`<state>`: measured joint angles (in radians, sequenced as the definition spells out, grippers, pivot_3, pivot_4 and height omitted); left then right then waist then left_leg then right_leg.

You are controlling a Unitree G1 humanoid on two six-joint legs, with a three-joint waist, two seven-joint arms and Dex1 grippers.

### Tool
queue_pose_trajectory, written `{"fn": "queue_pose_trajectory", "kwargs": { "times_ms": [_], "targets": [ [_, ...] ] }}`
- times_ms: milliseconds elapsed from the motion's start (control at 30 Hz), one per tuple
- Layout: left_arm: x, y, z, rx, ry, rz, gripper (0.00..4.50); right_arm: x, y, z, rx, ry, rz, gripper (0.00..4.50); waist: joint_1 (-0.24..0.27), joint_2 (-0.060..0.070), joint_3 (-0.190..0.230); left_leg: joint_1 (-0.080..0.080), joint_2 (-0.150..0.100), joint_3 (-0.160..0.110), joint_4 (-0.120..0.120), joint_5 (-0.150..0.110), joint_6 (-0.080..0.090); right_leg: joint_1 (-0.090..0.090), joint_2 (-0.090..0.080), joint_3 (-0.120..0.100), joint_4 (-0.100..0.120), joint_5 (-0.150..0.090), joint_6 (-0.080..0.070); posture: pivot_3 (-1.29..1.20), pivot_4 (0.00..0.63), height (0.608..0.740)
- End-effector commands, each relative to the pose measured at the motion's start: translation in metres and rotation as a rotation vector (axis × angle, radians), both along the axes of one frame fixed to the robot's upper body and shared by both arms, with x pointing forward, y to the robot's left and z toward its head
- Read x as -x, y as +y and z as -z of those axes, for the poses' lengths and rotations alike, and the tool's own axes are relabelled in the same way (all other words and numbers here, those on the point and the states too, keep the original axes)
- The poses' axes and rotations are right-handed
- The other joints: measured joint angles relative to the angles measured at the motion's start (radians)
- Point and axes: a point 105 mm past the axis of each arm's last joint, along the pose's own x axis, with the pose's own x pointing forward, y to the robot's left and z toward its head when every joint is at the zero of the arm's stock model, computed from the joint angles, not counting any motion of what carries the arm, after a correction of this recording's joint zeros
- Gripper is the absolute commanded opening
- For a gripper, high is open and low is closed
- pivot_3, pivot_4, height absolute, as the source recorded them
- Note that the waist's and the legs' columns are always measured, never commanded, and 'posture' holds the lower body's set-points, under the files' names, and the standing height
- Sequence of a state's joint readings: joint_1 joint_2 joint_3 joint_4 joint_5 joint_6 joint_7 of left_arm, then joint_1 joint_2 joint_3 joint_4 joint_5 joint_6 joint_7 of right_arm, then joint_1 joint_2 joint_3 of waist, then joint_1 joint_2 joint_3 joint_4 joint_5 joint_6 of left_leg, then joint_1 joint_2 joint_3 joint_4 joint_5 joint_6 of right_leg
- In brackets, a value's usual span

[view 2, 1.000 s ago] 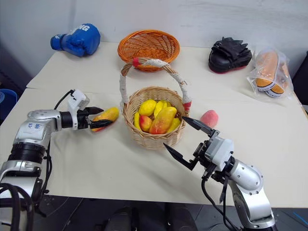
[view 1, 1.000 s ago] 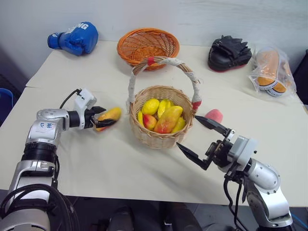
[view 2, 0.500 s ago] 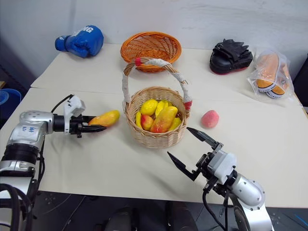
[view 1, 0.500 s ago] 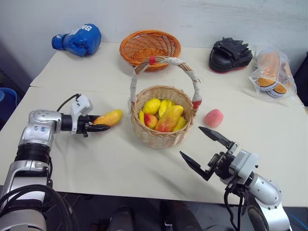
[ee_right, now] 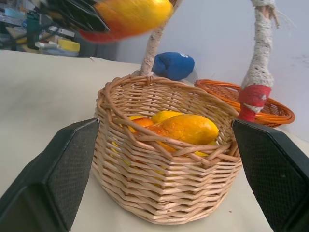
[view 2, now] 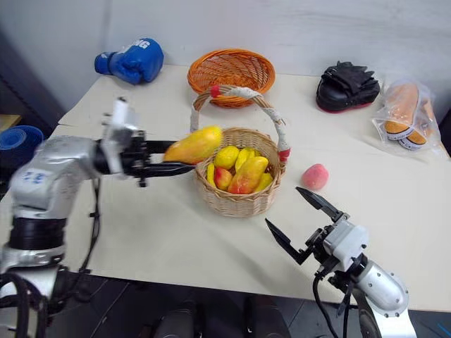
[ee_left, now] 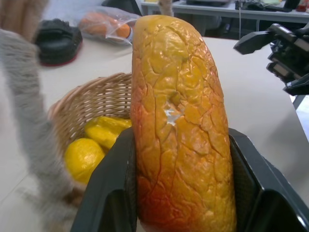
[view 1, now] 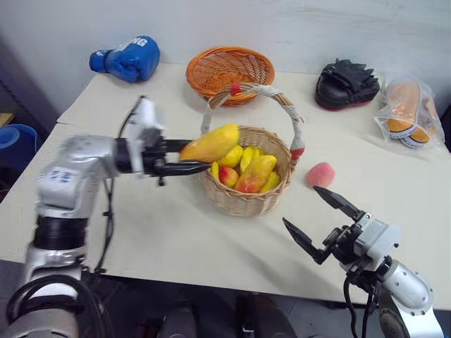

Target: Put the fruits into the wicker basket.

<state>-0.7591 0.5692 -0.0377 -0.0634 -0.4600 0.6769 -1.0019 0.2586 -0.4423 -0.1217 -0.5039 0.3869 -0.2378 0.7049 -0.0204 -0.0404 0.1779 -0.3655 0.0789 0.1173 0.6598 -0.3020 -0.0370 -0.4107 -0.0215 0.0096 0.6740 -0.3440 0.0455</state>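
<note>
One mango (view 1: 210, 143) in left jaws above wicker basket (view 1: 246, 201); glove lettering unreadable.

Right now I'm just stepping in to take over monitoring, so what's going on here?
The left gripper is shut on a mango, holding it above the left rim of the wicker basket, which already holds several fruits. The right gripper is open and empty beside the basket. A peach lies on the table.

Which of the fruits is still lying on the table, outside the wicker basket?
The round pink-red peach, on the table just right of the wicker basket. The other fruits are inside the basket, except one mango gripped in the left hand.
</note>
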Motion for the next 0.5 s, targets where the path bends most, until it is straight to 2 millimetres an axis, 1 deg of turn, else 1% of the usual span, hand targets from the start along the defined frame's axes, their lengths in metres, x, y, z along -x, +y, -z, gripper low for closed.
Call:
{"fn": "queue_pose_trajectory", "kwargs": {
  "times_ms": [33,67,133,167,233,300,367,467,500],
  "targets": [
    [-0.011,-0.013,0.007,-0.054,-0.017,-0.053,2.56,0.002,0.001,-0.008,-0.018,-0.033,-0.001,4.5,-0.01,0.0,0.0,-0.001,0.001,0.0,0.0,0.0,0.0,0.0,0.001,0.0,0.0,0.0,0.0,0.0,0.15,0.74],
    [-0.011,-0.014,0.011,-0.079,-0.024,-0.049,2.77,0.001,0.001,-0.008,-0.019,-0.033,0.001,4.5,-0.013,0.0,0.0,-0.001,0.001,0.0,0.0,0.0,-0.001,-0.001,0.002,0.001,0.0,0.0,0.0,0.0,0.15,0.74],
    [-0.013,-0.013,0.013,-0.111,-0.041,-0.047,3.49,0.001,0.001,-0.008,-0.021,-0.033,0.006,4.5,-0.015,0.0,0.0,0.0,0.001,0.0,-0.001,0.0,-0.003,-0.002,0.007,0.005,0.0,0.0,0.0,0.0,0.15,0.74],
    [-0.014,-0.013,0.012,-0.109,-0.055,-0.039,3.81,0.002,0.0,-0.007,-0.021,-0.032,0.013,4.5,-0.015,0.0,0.0,0.0,0.003,0.0,-0.001,0.0,-0.005,-0.003,0.01,0.007,0.0,0.0,0.0,0.0,0.15,0.74],
    [-0.012,-0.01,0.005,-0.069,-0.075,-0.006,4.46,0.006,-0.005,-0.002,-0.018,-0.018,0.042,4.5,-0.011,0.001,0.0,0.002,0.003,0.0,-0.001,0.0,-0.006,-0.003,0.012,0.008,0.001,-0.001,-0.002,0.0,0.15,0.74],
    [-0.004,-0.004,-0.001,-0.04,-0.107,0.051,4.49,0.01,-0.011,0.002,-0.018,-0.005,0.071,4.5,-0.008,0.001,0.0,0.002,0.003,0.0,-0.001,0.0,-0.006,-0.003,0.012,0.008,0.002,-0.001,-0.002,0.0,0.15,0.74],
    [0.013,0.011,-0.011,0.014,-0.151,0.142,4.49,0.015,-0.025,0.007,-0.039,0.016,0.135,4.5,-0.011,0.001,0.001,0.002,0.004,0.001,-0.001,0.0,-0.006,-0.003,0.011,0.009,0.001,-0.001,-0.002,0.0,0.15,0.74],
    [0.023,0.046,-0.014,0.035,-0.152,0.138,4.49,0.023,-0.055,0.018,-0.061,0.064,0.248,4.5,-0.014,0.001,0.001,0.005,0.006,0.004,-0.003,0.0,-0.006,-0.002,0.011,0.012,0.002,-0.001,-0.002,0.0,0.15,0.74],
    [0.021,0.062,-0.013,0.03,-0.153,0.088,4.49,0.027,-0.068,0.023,-0.064,0.083,0.294,4.5,-0.013,0.001,0.001,0.007,0.005,0.005,-0.004,0.0,-0.006,0.0,0.012,0.013,0.001,-0.001,-0.002,0.0,0.15,0.74]
  ]
}}
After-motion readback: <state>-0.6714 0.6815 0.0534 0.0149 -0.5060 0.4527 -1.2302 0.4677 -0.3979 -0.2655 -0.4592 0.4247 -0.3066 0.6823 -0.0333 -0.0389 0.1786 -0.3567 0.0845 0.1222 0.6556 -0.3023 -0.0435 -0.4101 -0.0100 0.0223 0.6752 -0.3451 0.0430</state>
